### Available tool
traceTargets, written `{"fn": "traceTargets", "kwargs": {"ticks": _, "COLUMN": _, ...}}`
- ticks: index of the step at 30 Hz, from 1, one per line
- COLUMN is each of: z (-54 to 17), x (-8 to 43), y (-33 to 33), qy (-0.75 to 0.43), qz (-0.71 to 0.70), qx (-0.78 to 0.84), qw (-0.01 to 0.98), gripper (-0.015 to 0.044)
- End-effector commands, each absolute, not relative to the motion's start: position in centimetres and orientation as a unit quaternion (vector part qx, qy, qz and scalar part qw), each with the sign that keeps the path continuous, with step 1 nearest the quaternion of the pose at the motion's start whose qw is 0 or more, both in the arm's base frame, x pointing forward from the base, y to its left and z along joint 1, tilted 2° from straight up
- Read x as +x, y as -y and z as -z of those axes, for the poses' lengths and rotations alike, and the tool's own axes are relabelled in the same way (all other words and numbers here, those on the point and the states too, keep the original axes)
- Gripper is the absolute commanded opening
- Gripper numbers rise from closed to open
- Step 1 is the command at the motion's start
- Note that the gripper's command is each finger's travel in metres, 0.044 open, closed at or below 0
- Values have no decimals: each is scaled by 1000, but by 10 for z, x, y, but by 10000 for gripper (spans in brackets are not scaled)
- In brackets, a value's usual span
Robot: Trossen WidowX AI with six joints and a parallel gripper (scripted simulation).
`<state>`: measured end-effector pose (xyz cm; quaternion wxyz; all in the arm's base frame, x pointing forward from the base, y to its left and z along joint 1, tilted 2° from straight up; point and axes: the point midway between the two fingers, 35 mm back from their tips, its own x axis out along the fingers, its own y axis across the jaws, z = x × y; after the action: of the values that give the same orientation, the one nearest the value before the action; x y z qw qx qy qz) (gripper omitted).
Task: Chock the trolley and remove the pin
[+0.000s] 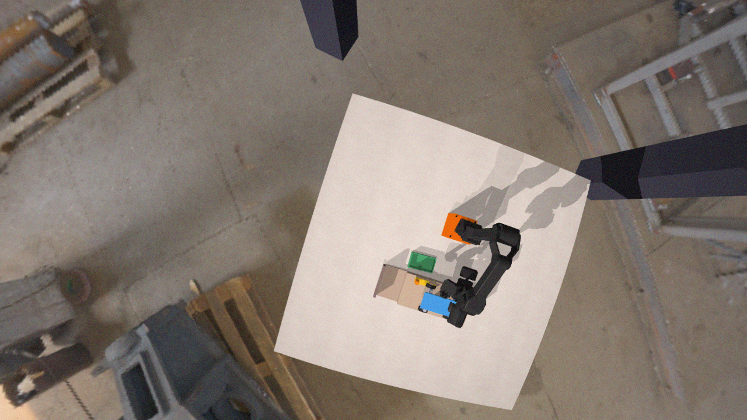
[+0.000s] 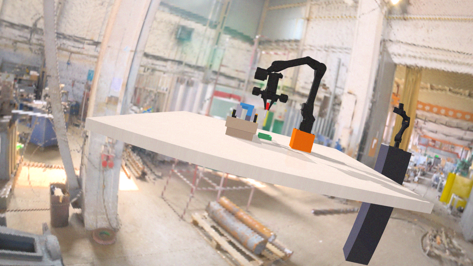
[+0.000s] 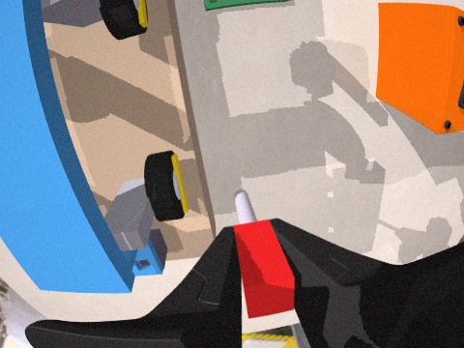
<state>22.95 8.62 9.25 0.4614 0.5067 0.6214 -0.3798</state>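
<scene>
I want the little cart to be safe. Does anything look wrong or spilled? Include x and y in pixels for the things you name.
No, nothing looks odd. The cart (image 1: pixel 437 304) (image 2: pixel 247 107) (image 3: pixel 29 145) stands on the ramp (image 1: pixel 409 290) (image 2: pixel 241 130) (image 3: pixel 116 140), and the gripper (image 2: pixel 269 107) (image 3: pixel 251 232) grips the red pin (image 2: pixel 267 105) (image 3: pixel 263 261).

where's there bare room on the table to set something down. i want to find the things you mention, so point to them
Open stretches: between the ramp (image 1: pixel 388 282) and the table's (image 1: pixel 334 209) nearest left edge in the top view, and beyond the tray (image 1: pixel 422 262) toward the top corner. Crowded: trolley (image 1: pixel 437 304), chock (image 1: pixel 421 281) and gripper (image 1: pixel 450 290) on or over the ramp.
</scene>
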Motion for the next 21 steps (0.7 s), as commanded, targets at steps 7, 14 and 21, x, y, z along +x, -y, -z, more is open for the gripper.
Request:
{"fn": "traceTargets", "kwargs": {"ticks": 7, "z": -86, "x": 237, "y": -47, "qy": -622, "qz": 380, "qx": 506, "qw": 462, "gripper": 0}}
{"fn": "traceTargets", "kwargs": {"ticks": 14, "z": -81, "x": 241, "y": -20, "qy": -622, "qz": 381, "qx": 505, "qw": 462, "gripper": 0}}
{"fn": "traceTargets", "kwargs": {"ticks": 21, "z": -76, "x": 245, "y": 8, "qy": -621, "qz": 381, "qx": 504, "qw": 463, "gripper": 0}}
